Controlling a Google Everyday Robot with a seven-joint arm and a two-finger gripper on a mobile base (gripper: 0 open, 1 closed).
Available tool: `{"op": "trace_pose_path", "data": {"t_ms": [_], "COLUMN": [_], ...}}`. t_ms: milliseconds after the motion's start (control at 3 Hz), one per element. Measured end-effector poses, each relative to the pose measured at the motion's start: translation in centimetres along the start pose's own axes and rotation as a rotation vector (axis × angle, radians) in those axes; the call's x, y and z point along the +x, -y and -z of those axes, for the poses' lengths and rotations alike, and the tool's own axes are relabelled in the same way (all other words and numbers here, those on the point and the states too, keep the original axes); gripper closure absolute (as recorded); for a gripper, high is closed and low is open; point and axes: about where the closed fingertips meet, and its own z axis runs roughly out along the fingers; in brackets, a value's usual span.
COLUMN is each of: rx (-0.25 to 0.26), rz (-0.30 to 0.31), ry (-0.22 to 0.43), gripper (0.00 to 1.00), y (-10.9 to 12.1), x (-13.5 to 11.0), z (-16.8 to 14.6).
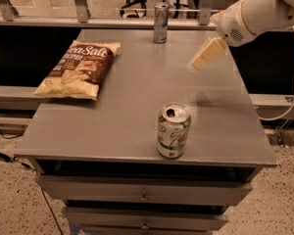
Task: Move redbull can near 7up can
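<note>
While the redbull can [160,22] stands upright at the far edge of the surface [132,87], a bit right of centre, the 7up can [173,130] sits upright way over by the near edge, well apart from it, with its top popped open. The tool [206,54] hangs in the air over the far right part of the surface, angled down and to the left, touching nothing. It's off to the right of the redbull can and a little nearer. Honestly can't tell whether the tool is spread or closed up, since it reads as one pale wedge. The white arm [255,13] comes in from the upper right. A brown sea salt chip bag [78,68] lies flat on the left side.
</note>
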Motion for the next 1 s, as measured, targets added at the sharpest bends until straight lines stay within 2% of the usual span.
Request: {"op": "trace_pose_path", "data": {"t_ms": [333,667,1000], "rx": [0.000,0.025,0.099], "rz": [0.000,-0.024,-0.108], "ry": [0.000,0.046,0.143], "gripper": [0.00,0.00,0.00], "y": [0.0,0.7,3.8], "x": [0.0,-0.3,-1.1], "z": [0.0,-1.0,-3.5]}}
